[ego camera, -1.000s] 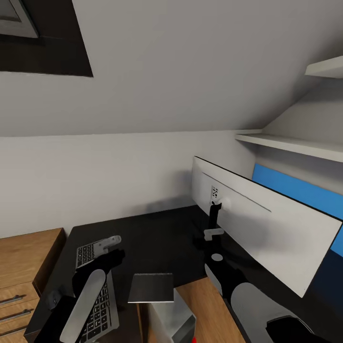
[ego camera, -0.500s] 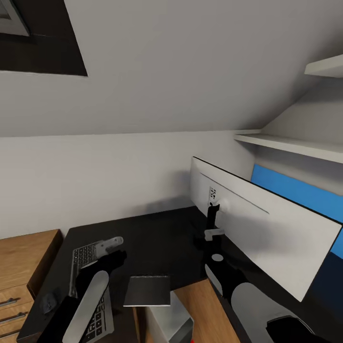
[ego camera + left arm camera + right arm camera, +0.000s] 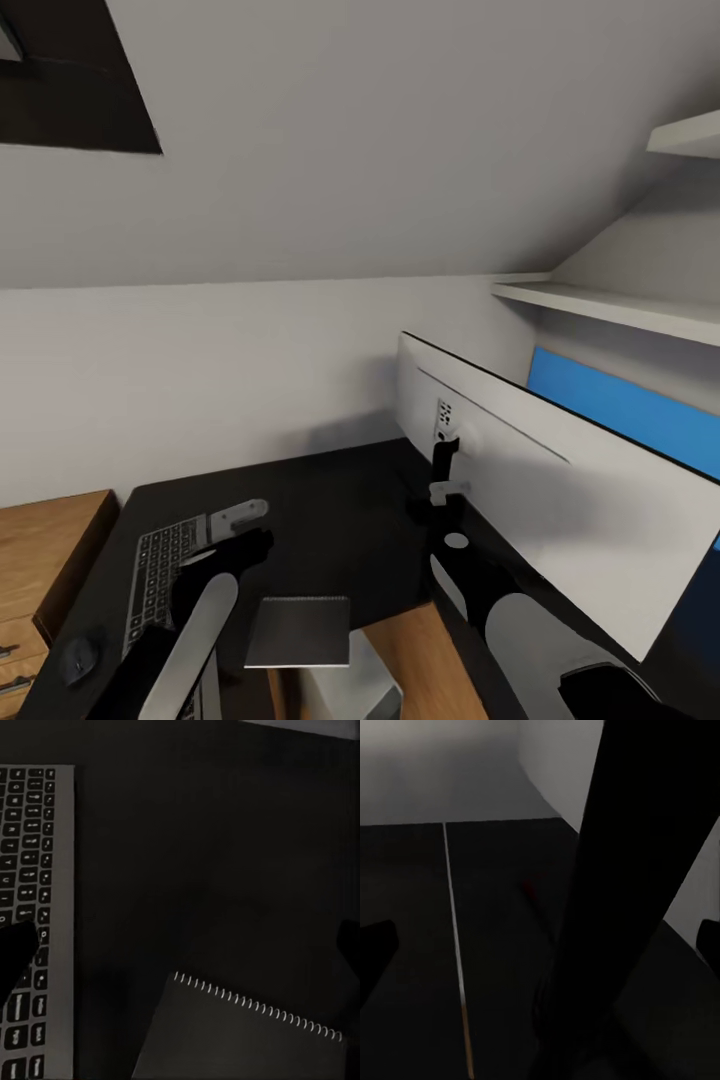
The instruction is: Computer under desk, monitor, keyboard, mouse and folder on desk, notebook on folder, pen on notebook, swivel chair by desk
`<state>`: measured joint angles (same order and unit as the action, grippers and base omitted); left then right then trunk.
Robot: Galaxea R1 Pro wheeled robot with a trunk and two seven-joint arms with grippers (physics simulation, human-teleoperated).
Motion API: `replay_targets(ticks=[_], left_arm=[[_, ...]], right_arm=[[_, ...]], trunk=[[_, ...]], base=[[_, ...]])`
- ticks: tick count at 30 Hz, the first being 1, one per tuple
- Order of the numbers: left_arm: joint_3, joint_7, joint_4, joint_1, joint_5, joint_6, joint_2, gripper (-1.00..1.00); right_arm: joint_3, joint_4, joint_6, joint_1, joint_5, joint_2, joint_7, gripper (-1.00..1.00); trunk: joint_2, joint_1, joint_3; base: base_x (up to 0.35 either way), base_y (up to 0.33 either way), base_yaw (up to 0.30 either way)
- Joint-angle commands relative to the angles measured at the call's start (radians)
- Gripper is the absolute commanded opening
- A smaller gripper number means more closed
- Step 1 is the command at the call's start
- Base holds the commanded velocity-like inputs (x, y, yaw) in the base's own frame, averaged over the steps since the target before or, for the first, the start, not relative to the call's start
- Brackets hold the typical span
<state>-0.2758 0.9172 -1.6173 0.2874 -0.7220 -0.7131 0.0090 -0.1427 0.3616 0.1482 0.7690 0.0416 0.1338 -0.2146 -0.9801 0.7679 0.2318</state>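
Keyboard point(image 3: 160, 585) and mouse point(image 3: 78, 658) now further into head view at 8 o'clock; camera panned, worktop point(image 3: 330, 510) items unmoved. Monitor point(image 3: 560, 490) at 3 o'clock. Left gripper point(image 3: 180, 945) and right gripper point(image 3: 540, 949) open, empty.

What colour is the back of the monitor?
White, with a black edge; the monitor shows best in the head view.

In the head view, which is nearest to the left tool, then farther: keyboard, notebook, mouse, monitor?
From the left tool:
1. keyboard, just beside it on the desk.
2. notebook, below, at the desk's near edge.
3. mouse, at the near left edge; monitor, to the right. These two are too close to rank.
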Motion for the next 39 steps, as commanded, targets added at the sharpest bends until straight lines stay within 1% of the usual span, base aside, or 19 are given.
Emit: replay_targets(ticks=[1,9,16,24,39], left_arm=[[-0.005,0.010,-0.001,0.001,-0.008,-0.002,0.001,1.00],[-0.017,0.010,-0.001,0.001,-0.008,-0.002,0.002,1.00],[-0.018,0.011,-0.001,0.001,-0.008,-0.001,0.002,1.00],[-0.019,0.011,-0.001,0.001,-0.009,0.000,0.002,1.00],[-0.020,0.011,0.002,0.001,-0.012,0.000,0.002,1.00]], right_arm=[[-0.006,-0.001,0.000,0.001,0.004,-0.001,-0.009,1.00],[-0.006,0.000,0.001,0.001,0.004,-0.002,-0.009,1.00],[-0.006,0.001,0.001,0.001,0.004,-0.003,-0.009,1.00],[-0.006,0.002,0.001,0.001,0.003,-0.004,-0.009,1.00],[-0.006,0.003,0.002,0.001,0.004,-0.005,-0.009,1.00]], trunk=[[-0.001,0.000,0.001],[-0.001,0.000,0.001],[-0.001,0.000,0.001],[-0.001,0.000,0.001],[-0.001,0.000,0.001]], base=[[0.079,-0.039,0.000],[0.033,-0.016,0.000],[0.017,-0.002,0.000],[0.120,-0.019,0.000],[0.010,-0.002,0.000]])
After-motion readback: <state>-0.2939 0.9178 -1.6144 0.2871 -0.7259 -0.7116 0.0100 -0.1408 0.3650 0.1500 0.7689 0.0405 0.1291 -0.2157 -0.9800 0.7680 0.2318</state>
